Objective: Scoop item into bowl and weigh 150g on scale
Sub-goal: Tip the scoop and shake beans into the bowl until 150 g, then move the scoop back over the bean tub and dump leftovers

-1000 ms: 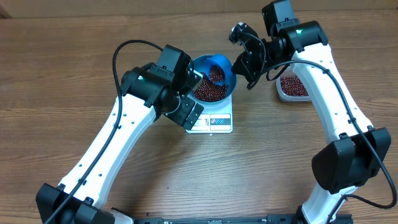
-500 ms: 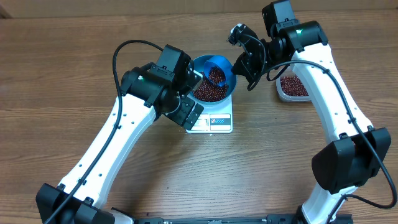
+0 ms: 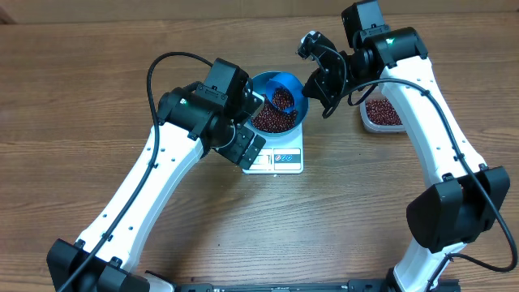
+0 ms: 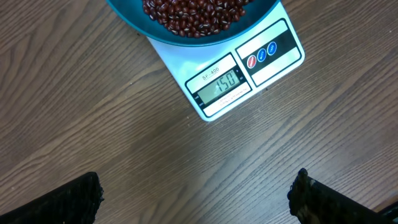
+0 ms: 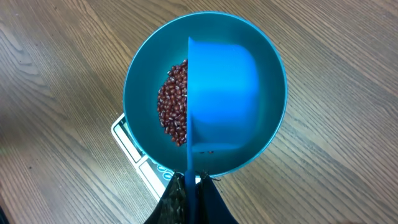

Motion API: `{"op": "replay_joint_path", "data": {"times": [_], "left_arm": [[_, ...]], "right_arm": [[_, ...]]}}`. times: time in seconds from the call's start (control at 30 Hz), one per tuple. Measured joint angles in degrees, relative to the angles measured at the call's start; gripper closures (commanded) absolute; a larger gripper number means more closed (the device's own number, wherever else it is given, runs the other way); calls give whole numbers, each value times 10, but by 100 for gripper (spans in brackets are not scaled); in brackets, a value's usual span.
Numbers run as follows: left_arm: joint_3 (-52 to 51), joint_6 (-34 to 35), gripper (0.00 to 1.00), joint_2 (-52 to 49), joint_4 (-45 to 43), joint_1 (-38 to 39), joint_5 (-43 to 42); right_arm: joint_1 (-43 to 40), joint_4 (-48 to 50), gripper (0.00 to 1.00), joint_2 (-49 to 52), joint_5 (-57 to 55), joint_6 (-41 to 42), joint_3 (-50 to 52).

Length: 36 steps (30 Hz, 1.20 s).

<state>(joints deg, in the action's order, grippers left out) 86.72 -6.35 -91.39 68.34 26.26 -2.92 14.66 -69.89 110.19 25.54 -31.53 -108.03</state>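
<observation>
The blue bowl (image 3: 261, 85) stands on the white scale (image 3: 276, 158) and holds dark red-brown beans (image 3: 272, 120). My right gripper (image 5: 190, 180) is shut on the handle of a small blue scoop (image 5: 221, 102), tipped on its side over the bowl (image 5: 137, 81) with beans (image 3: 281, 98) in it. In the right wrist view beans (image 5: 173, 106) lie in the bowl's left half. The scale display (image 4: 221, 83) shows in the left wrist view, with the bowl (image 4: 155, 31) above it. My left gripper (image 4: 196, 199) hangs open over bare wood, left of the scale.
A clear plastic tub (image 3: 381, 113) with more beans stands right of the scale, behind my right arm (image 3: 430, 105). My left arm (image 3: 162, 162) reaches in from the lower left, its wrist close to the bowl's left side.
</observation>
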Motion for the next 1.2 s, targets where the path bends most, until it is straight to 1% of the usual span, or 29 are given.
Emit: {"op": "replay_joint_path", "data": {"times": [0.2,0.43,0.57,0.7,0.9,1.1,1.2], "left_arm": [[0,0,0,0,0,0,0],[0,0,0,0,0,0,0],[0,0,0,0,0,0,0],[0,0,0,0,0,0,0],[0,0,1,0,0,0,0],[0,0,0,0,0,0,0],[0,0,0,0,0,0,0]], "right_arm": [[0,-9,96,0,17,0,0],[-12,-24,96,0,74,1,0],[-36,-33,96,0,123,1,0],[-73,-33,96,0,174,21,0],[-157,-39,96,0,257,68,0],[-245,-86,96,0,373,90,0],[-287,-120,96,0,407,91,0]]}}
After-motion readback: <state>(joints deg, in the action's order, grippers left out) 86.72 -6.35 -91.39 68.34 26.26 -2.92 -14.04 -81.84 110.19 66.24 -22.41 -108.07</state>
